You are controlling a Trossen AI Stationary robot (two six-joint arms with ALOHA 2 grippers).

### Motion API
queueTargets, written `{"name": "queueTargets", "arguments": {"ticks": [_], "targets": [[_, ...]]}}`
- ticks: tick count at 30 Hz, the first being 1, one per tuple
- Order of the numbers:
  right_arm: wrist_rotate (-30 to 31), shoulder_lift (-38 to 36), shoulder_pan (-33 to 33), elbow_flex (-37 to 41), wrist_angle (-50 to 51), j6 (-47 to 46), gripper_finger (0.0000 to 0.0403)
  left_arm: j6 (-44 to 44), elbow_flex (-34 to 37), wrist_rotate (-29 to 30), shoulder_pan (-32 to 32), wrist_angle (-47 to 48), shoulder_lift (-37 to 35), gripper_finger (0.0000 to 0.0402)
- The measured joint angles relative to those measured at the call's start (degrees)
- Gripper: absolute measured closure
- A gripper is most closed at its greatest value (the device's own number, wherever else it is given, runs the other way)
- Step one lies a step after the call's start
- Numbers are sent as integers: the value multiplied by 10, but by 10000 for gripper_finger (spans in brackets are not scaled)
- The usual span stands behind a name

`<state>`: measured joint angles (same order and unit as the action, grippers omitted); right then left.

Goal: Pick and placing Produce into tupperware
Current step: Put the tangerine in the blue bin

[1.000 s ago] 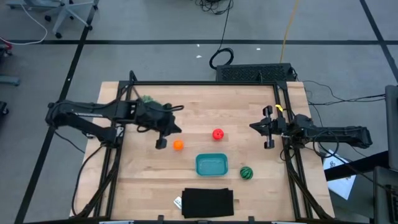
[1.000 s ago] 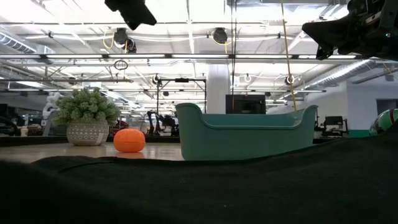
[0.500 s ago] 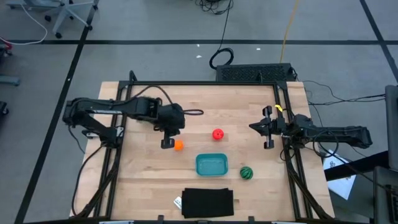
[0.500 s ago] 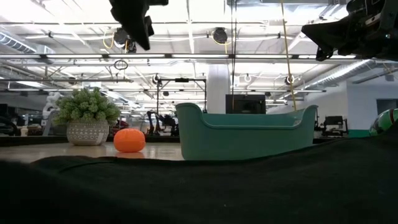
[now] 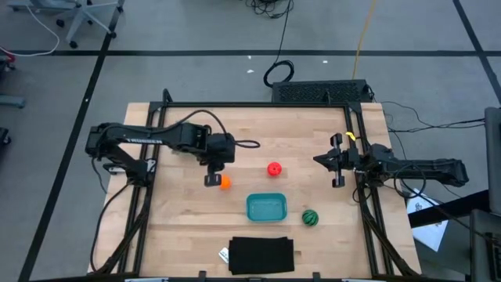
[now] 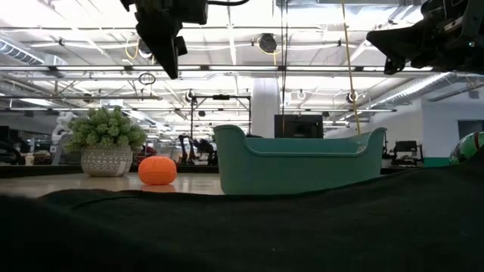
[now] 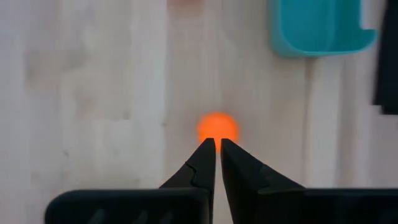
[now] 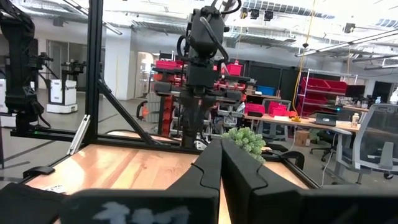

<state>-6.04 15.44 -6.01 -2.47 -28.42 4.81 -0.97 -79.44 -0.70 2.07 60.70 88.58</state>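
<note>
Orange ball (image 5: pixel 225 182) sits on bare wood left of table centre, smooth and round, nothing touching it, open wood on all sides. Left gripper (image 5: pixel 213 179) hangs above it, pointing down, its tip just beside the ball in the high view; in the left wrist view the fingers (image 7: pixel 205 163) are nearly together with only a thin slit between them, holding nothing, and the orange ball (image 7: pixel 217 127) lies just past the tips. In the low view the gripper (image 6: pixel 168 57) is clearly above the ball (image 6: pixel 157 170), apart from it.

Red ball (image 5: pixel 274 168) lies near table centre, well clear of the orange one, free room around it. Green striped ball (image 5: pixel 311 218) lies just right of the tub, near but not touching.

Teal tub (image 5: pixel 266 207) sits toward the front, rectangular with rounded corners, smooth plastic, nothing visible inside; in the low view its wall (image 6: pixel 302 162) flares up to a curved rim. Black flat mat (image 5: pixel 261 255) lies at the front edge just in front of the tub, matte, with a small white tag (image 5: pixel 223 254) at its left corner.

Table (image 5: pixel 172 227) is pale plank wood in a black frame. A bushy potted plant (image 6: pixel 106 140) shows in the low view.

Right gripper (image 5: pixel 335 170) waits off at the right edge, raised, fingers pressed together, holding nothing
</note>
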Motion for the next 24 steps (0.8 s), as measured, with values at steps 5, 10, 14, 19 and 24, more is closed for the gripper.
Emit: {"name": "queueTargets", "arguments": {"ticks": [5,10,14,19,24], "targets": [[0,0,0,0,0,-16,403,-3,0,29,1,-4,0,307],[0,0,0,0,0,-16,403,10,0,-7,0,-4,0,220],[0,0,0,0,0,-16,403,12,0,-23,1,-3,0,148],[0,0,0,0,0,-16,403,22,0,-23,1,7,0,81],[0,0,0,0,0,-16,403,26,3,-23,0,17,0,42]]}}
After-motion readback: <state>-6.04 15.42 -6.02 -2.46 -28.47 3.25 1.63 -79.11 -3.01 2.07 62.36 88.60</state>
